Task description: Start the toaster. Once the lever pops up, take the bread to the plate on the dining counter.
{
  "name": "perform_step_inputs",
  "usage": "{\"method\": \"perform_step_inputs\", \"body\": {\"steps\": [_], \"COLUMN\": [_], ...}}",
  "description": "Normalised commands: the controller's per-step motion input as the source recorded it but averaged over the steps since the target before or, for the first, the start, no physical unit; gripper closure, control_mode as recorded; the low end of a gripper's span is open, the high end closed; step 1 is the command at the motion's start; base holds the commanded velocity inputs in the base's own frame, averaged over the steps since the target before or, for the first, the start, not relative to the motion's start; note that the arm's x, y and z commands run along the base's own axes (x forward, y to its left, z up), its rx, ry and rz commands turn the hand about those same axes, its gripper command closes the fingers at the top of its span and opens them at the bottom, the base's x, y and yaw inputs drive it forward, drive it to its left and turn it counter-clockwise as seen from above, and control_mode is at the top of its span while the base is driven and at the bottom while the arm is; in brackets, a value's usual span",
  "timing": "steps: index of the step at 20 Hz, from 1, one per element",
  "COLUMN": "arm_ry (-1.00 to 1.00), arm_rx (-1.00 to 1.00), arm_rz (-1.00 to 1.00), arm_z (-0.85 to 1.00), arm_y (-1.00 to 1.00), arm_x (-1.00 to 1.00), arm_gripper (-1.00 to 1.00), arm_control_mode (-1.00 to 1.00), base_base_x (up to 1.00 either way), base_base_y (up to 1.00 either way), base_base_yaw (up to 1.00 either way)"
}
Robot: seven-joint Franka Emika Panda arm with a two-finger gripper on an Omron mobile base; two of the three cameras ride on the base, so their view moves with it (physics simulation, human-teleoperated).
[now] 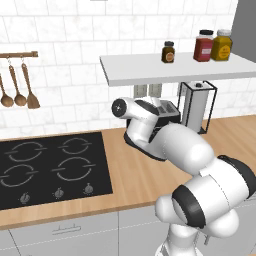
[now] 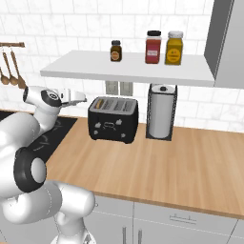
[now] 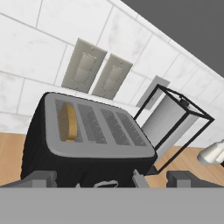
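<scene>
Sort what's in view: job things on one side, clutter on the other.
Job: toaster, bread standing in its leftmost slot, open gripper.
Lying about: paper towel stand, three jars on the shelf, hob, hanging wooden spoons.

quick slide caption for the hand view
Open gripper poised just short of the black toaster, bread in its leftmost slot, paper towel stand beside it.

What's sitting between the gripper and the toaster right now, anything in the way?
Nothing visible. The open gripper hangs just short of the toaster, with only air between them. The paper towel stand sits off to the toaster's far side, out of the path.
</scene>
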Motion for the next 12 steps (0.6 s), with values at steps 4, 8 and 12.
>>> {"method": "perform_step_inputs", "body": {"steps": [4,8,12], "arm_ry": [0.0,0.0,0.0], "arm_rx": [0.0,0.0,0.0], "arm_rz": [0.0,0.0,0.0], "arm_z": [0.0,0.0,0.0], "arm_y": [0.0,0.0,0.0], "arm_x": [0.0,0.0,0.0], "arm_gripper": [-1.0,-1.0,-1.0], "arm_control_mode": [-1.0,-1.0,-1.0], "base_base_x": [0.0,0.0,0.0], "base_base_y": [0.0,0.0,0.0], "base_base_yaw": [0.0,0.0,0.0]}}
